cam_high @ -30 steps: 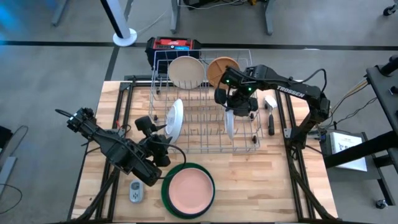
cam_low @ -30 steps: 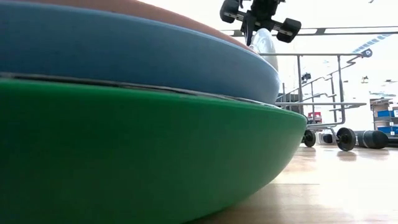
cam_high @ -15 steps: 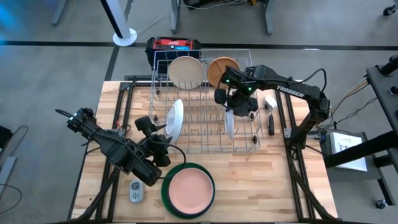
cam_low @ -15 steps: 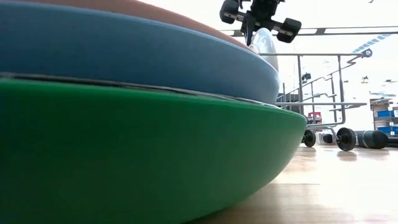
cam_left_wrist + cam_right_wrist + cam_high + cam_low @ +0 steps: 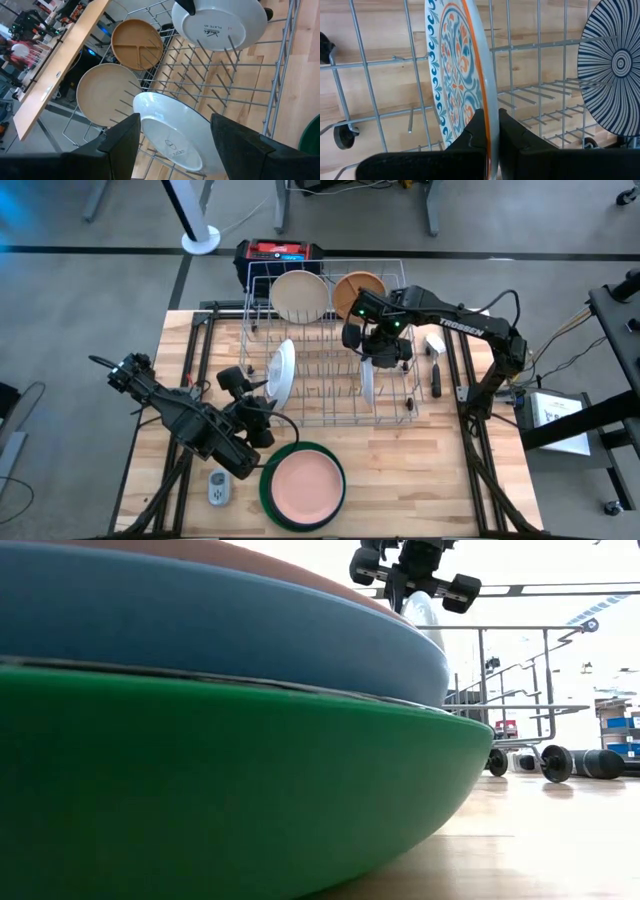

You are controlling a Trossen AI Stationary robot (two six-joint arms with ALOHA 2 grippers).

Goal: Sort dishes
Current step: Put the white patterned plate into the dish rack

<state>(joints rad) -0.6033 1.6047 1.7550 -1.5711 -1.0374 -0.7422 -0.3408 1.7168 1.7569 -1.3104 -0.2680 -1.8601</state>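
Right pincer [image 5: 369, 362] clamps patterned plate [image 5: 457, 75] upright in wire rack [image 5: 330, 395]; left pincer [image 5: 262, 408] open; wooden table [image 5: 420, 470], grey floor.

Low view: large green round dish [image 5: 230, 790] and blue dish [image 5: 200, 625] stacked on it fill the frame, cut off at left, hiding most of the table. Right wrist view: blue-white striped plate [image 5: 615, 67] cropped at the edge

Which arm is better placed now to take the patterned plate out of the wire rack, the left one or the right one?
Probably the right. The right gripper is already shut on the patterned plate standing in the wire rack. The left gripper is open, facing the white plate instead.
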